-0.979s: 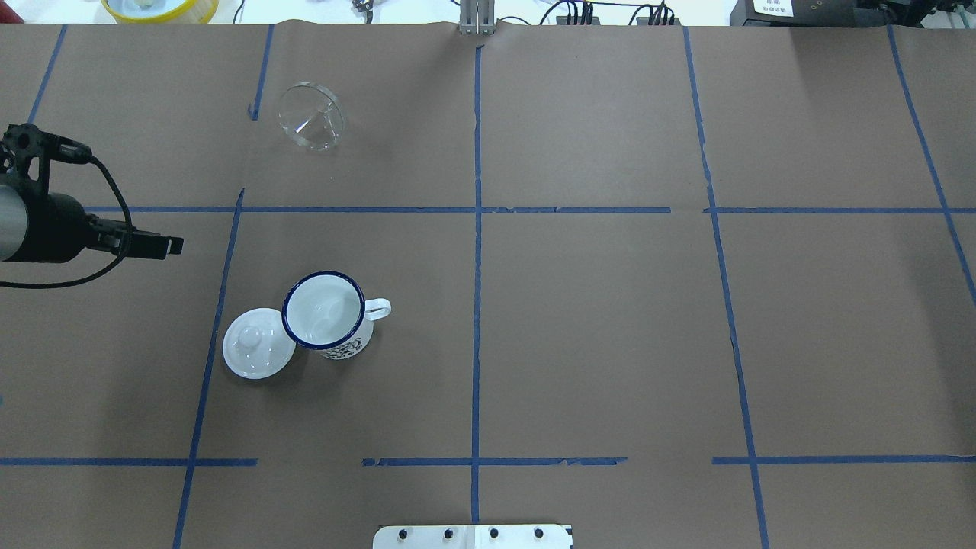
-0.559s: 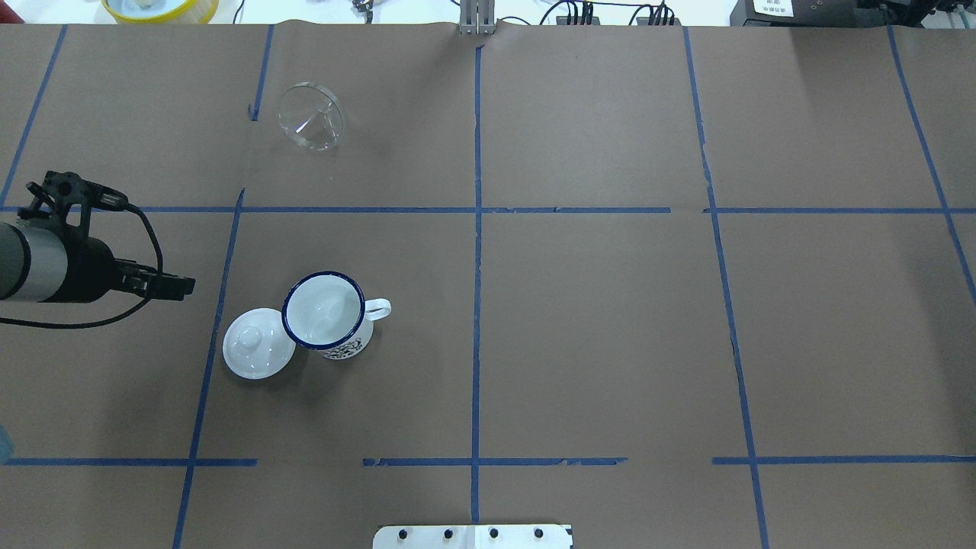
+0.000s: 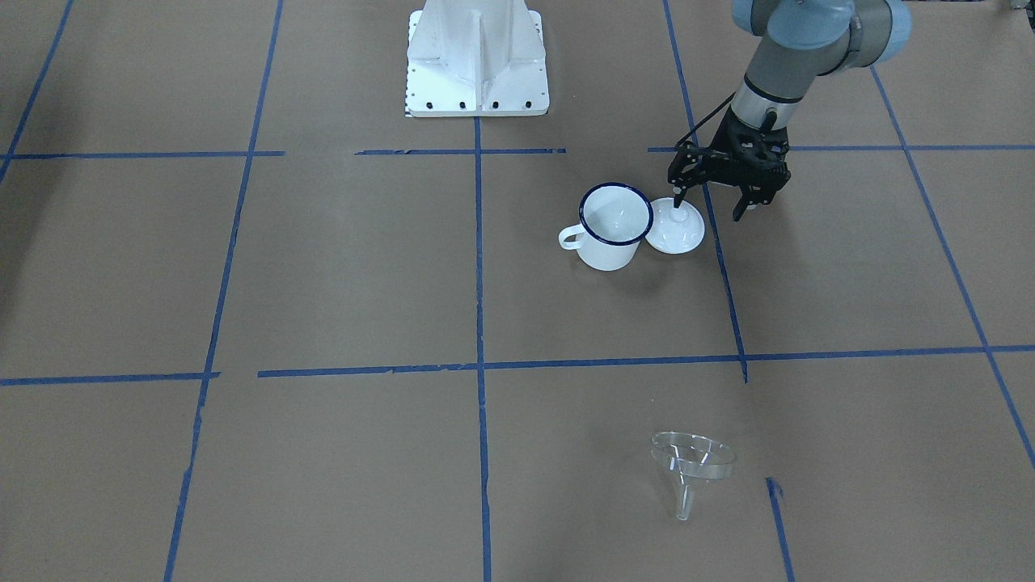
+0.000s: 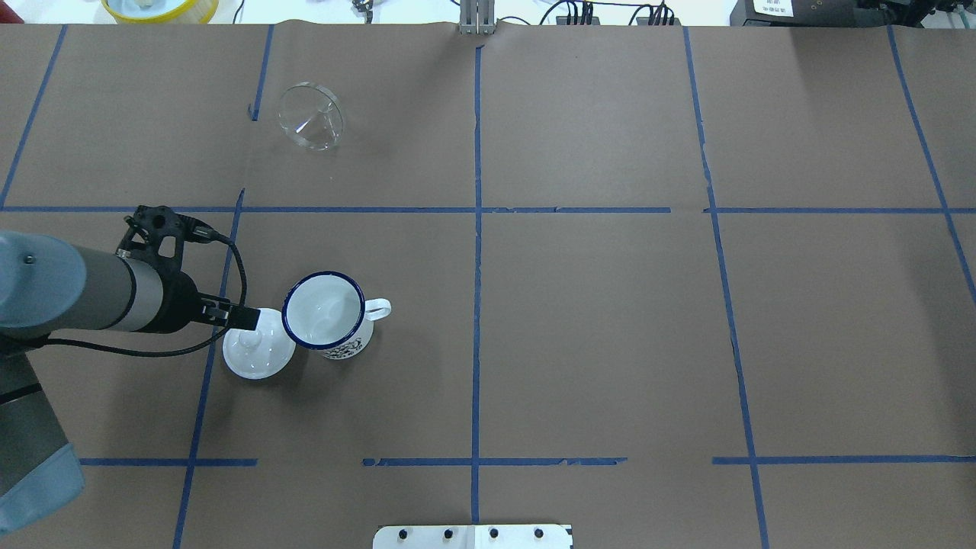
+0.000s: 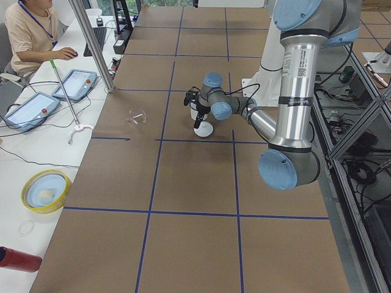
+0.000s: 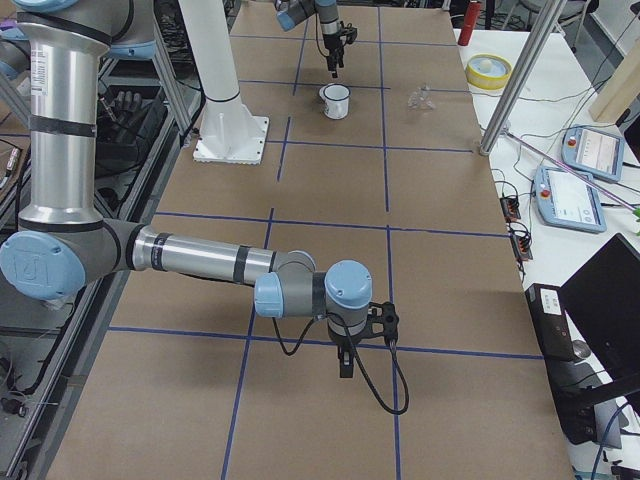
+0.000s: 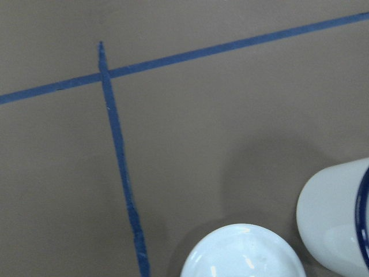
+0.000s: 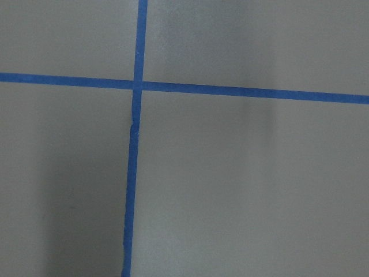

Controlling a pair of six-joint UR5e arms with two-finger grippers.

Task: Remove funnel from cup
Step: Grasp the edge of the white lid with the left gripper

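The clear funnel (image 4: pixel 309 118) lies on its side on the brown table, far from the cup; it also shows in the front view (image 3: pixel 691 465). The white cup (image 4: pixel 324 313) with a blue rim stands upright and empty (image 3: pixel 614 222). My left gripper (image 3: pixel 710 206) is open and empty, above the outer edge of the white knobbed lid (image 3: pixel 679 228) beside the cup. In the overhead view the left gripper (image 4: pixel 240 316) sits over the lid's (image 4: pixel 258 357) far edge. My right gripper (image 6: pixel 345 365) shows only in the exterior right view, far from the cup; it is empty, but I cannot tell whether it is open.
The robot base plate (image 3: pixel 477 56) stands at the table's near middle. A yellow bowl (image 4: pixel 160 8) and cables lie beyond the far edge. A metal pole (image 5: pixel 91 46) and an operator (image 5: pixel 30 30) are at the far side.
My left arm has swung in from the left edge toward the lid and cup, and is now over the lid. Funnel, cup and lid have not moved.
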